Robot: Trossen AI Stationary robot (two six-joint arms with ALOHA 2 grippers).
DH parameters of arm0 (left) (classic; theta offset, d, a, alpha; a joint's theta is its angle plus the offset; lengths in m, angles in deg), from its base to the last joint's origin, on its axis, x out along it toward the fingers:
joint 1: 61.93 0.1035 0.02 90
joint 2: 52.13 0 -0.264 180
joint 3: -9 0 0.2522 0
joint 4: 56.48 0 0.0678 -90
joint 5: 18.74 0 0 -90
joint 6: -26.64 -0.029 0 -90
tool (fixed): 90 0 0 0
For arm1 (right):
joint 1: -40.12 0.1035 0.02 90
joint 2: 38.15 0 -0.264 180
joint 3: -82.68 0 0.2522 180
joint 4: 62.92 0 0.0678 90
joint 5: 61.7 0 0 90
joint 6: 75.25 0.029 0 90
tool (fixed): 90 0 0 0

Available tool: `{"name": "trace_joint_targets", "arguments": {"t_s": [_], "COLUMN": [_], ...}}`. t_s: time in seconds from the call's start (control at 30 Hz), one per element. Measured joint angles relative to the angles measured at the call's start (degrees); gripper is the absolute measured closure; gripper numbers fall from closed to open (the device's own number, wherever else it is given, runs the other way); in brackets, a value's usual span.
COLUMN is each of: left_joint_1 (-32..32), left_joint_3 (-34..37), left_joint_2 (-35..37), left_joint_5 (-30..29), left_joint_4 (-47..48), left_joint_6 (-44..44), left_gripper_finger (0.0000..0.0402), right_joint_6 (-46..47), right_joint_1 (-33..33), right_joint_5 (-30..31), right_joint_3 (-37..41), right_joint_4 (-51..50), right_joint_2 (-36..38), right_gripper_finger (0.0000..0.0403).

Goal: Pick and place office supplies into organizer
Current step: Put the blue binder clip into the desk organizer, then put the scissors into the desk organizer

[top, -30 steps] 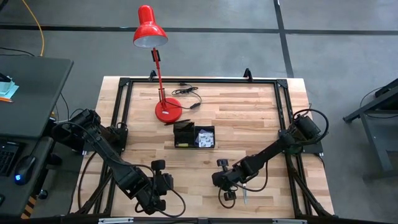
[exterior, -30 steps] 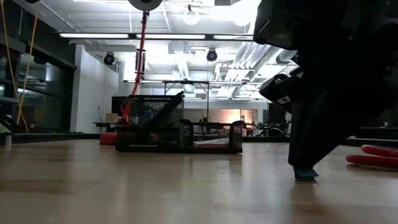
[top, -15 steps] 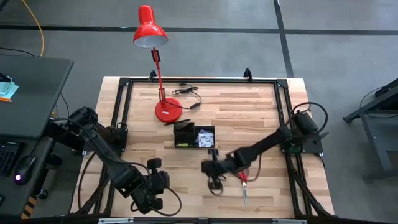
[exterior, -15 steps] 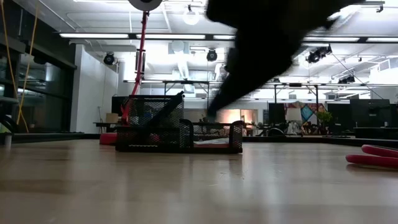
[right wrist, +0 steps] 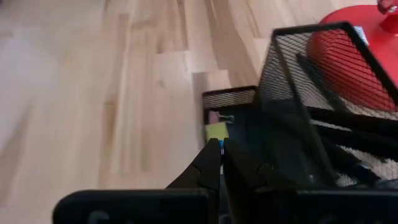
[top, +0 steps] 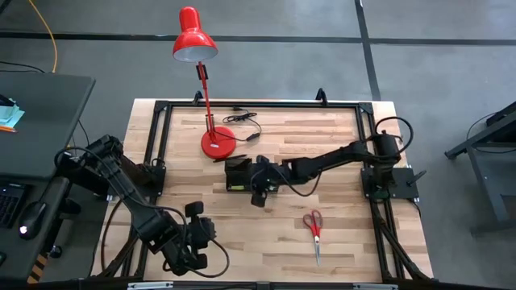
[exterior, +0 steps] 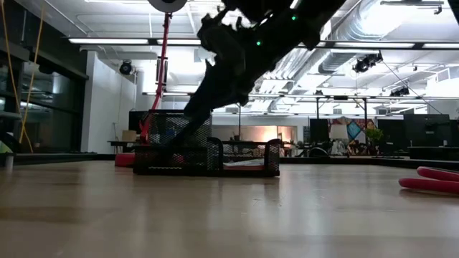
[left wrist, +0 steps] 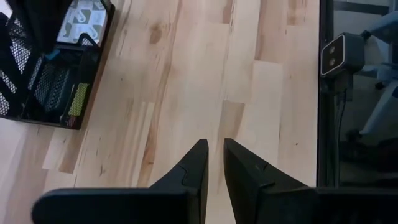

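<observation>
A red desk lamp (top: pixel 203 80) stands on the wooden table (top: pixel 339 234).

The organizer (top: pixel 251 175) sits near the middle of the table (top: pixel 339 149), with the lamp (top: pixel 211 121) standing just behind it and to its left. The right gripper (top: pixel 256 193) reaches across from the right side and hangs over the organizer's front edge. The scissors (top: pixel 314 229) lie on the boards well in front and to the right. The left gripper (top: pixel 193 258) waits at the front-left corner, apart from everything.
</observation>
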Motion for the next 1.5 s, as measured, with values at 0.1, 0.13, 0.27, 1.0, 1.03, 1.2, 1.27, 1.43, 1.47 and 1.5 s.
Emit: {"name": "trace_joint_targets", "arguments": {"t_s": [0.1,0.13,0.27,1.0,1.03,1.2,1.27,1.43,1.47,1.5], "left_joint_1": [0.0,0.0,0.0,-1.1,-1.1,-1.1,-1.1,-1.1,-1.1,-1.1], "left_joint_3": [0.0,0.0,0.0,0.0,0.0,0.0,0.0,0.0,0.0,0.0], "left_joint_2": [0.0,0.0,0.0,0.3,0.4,0.5,0.5,0.5,0.5,0.5], "left_joint_5": [0.0,0.0,0.1,0.9,0.8,-0.9,-2.0,-3.9,-3.9,-4.1], "left_joint_4": [0.3,0.4,1.3,3.5,3.5,1.8,0.8,-1.2,-1.5,-2.1], "left_joint_6": [0.4,0.4,0.5,0.5,0.4,0.4,0.4,-0.7,-1.3,-2.0], "left_gripper_finger": [0.0364,0.0364,0.0364,0.0364,0.0364,0.0364,0.0364,0.0364,0.0364,0.0364], "right_joint_6": [-2.6,-3.2,-5.7,5.6,7.8,26.8,37.1,63.6,68.2,72.8], "right_joint_1": [-0.6,-0.7,-1.1,1.7,3.0,10.9,14.7,24.4,25.9,27.4], "right_joint_5": [0.0,-0.2,-3.7,-3.6,-2.7,1.6,3.5,9.0,9.8,10.0], "right_joint_3": [-1.7,-2.3,-6.2,-12.4,-12.4,-12.4,-12.4,-11.8,-10.6,-9.1], "right_joint_4": [-0.4,-0.6,-2.5,-26.3,-29.5,-43.0,-47.3,-57.8,-57.7,-57.6], "right_joint_2": [-1.1,-1.6,-5.0,-1.1,0.2,5.0,5.5,5.5,5.5,5.8], "right_gripper_finger": [0.0402,0.0402,0.04,0.0312,0.0317,0.0327,0.032,0.0268,0.0255,0.0242]}}
